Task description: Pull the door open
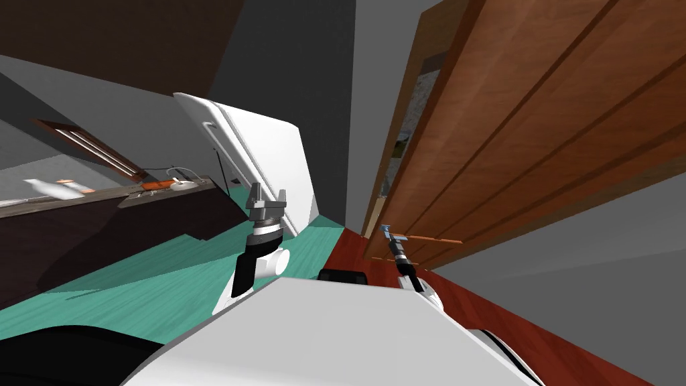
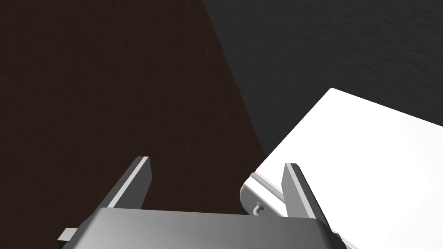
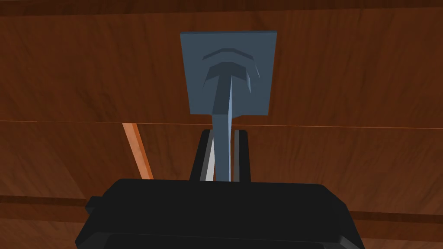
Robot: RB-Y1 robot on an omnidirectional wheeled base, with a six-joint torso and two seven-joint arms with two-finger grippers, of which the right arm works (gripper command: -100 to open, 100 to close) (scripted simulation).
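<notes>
Straight ahead of my right pincer [image 3: 224, 135], the brown wooden door [image 3: 346, 78] is facing me. Its blue-grey lever handle [image 3: 223, 103] is running from a square plate [image 3: 255, 47] down between the two fingers, which are pinching it from both sides. On the head camera the door is standing at my right, with a narrow gap showing between its edge and the frame. My left pincer [image 2: 216, 161] is hanging spread and holding nothing, just beside a white refrigerator [image 2: 367, 151], well apart from the door.
</notes>
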